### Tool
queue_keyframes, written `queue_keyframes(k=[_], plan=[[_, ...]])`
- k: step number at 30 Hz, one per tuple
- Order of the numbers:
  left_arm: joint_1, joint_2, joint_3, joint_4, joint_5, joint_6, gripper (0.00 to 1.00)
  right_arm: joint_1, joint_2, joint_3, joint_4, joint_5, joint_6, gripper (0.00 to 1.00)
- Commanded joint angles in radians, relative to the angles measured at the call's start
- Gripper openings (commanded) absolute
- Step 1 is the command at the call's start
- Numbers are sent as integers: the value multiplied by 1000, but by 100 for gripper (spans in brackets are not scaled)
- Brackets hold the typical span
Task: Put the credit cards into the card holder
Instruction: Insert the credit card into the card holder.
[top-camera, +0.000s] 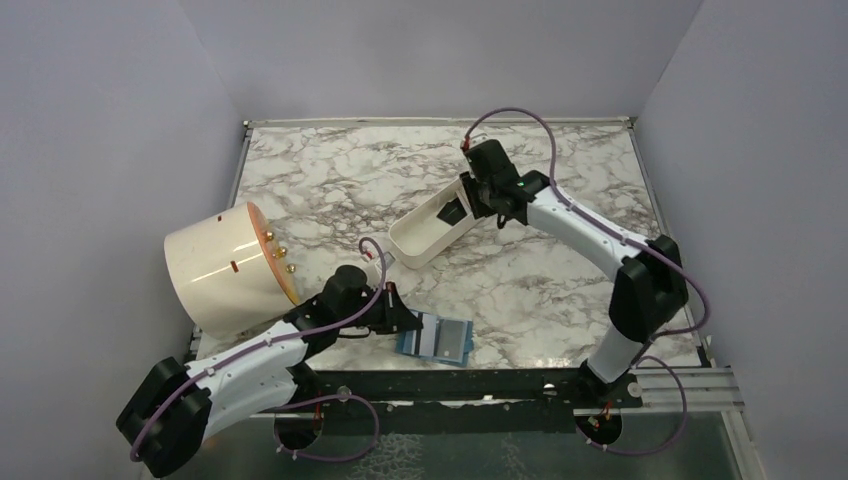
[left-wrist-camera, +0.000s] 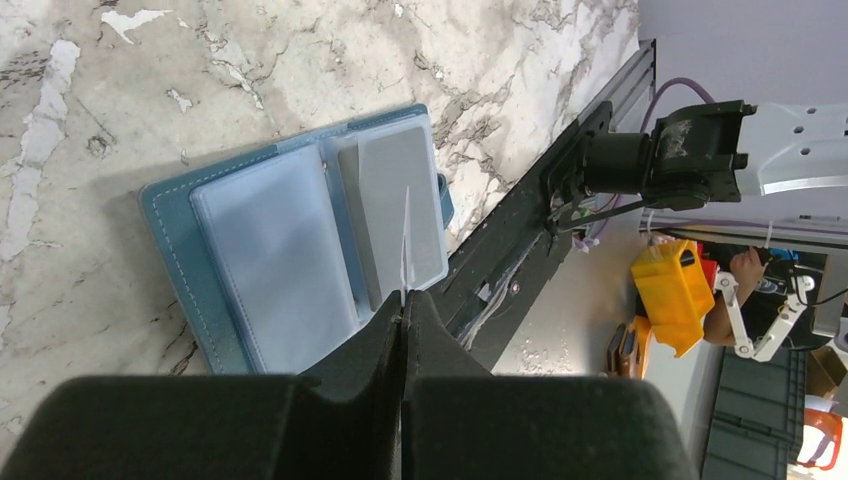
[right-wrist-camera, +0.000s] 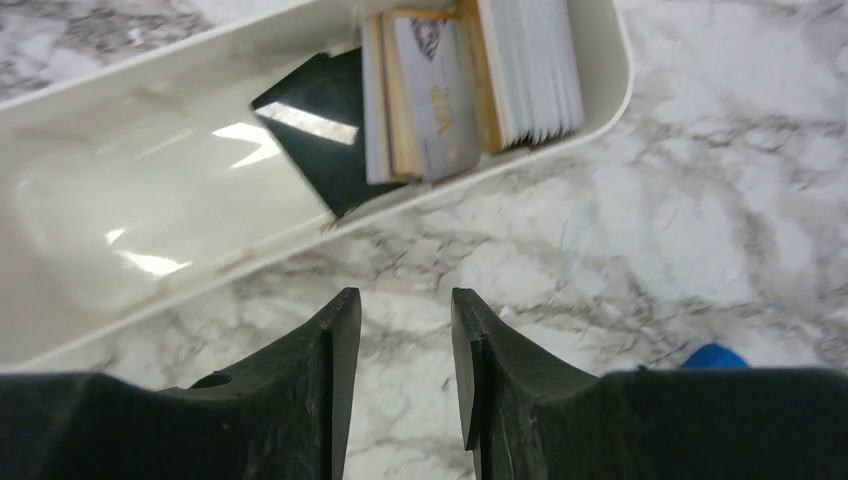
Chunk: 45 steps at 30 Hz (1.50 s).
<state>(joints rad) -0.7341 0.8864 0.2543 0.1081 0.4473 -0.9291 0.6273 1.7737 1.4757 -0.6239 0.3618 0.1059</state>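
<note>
On the worktop (top-camera: 560, 290), a white tray (right-wrist-camera: 110, 200) holds one black card (right-wrist-camera: 325, 150) and a stack of credit cards (right-wrist-camera: 445, 110) too tight for us to count. The card holder (left-wrist-camera: 260, 255) lies open at the near edge; we see our left pincer (left-wrist-camera: 405, 300) clenched on one pale card (left-wrist-camera: 405, 235), edge-on above it. The right pincer (right-wrist-camera: 405, 330) gapes empty beside the tray.

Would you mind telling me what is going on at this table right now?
The left claw pinches a thin pale card edge-on over the open card holder. The right claw, jaws apart and empty, hovers beside the white tray, where the other cards are stacked.
</note>
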Motion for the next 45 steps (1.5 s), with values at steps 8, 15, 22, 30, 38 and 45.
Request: queue_keyframes(k=[8, 15, 22, 30, 38, 45], plan=[[12, 103, 41, 87, 86, 44, 0, 30, -475, -517, 168, -461, 421, 39], [13, 165, 36, 120, 101, 24, 0, 149, -584, -769, 324, -543, 610, 39], [13, 239, 28, 167, 113, 14, 0, 249, -512, -857, 419, -558, 685, 38], [13, 265, 29, 150, 94, 32, 0, 278, -429, -891, 436, -533, 687, 28], [13, 305, 40, 131, 83, 63, 0, 278, -366, -891, 419, -486, 658, 22], [13, 340, 86, 40, 39, 114, 0, 278, -347, -886, 418, -467, 644, 22]])
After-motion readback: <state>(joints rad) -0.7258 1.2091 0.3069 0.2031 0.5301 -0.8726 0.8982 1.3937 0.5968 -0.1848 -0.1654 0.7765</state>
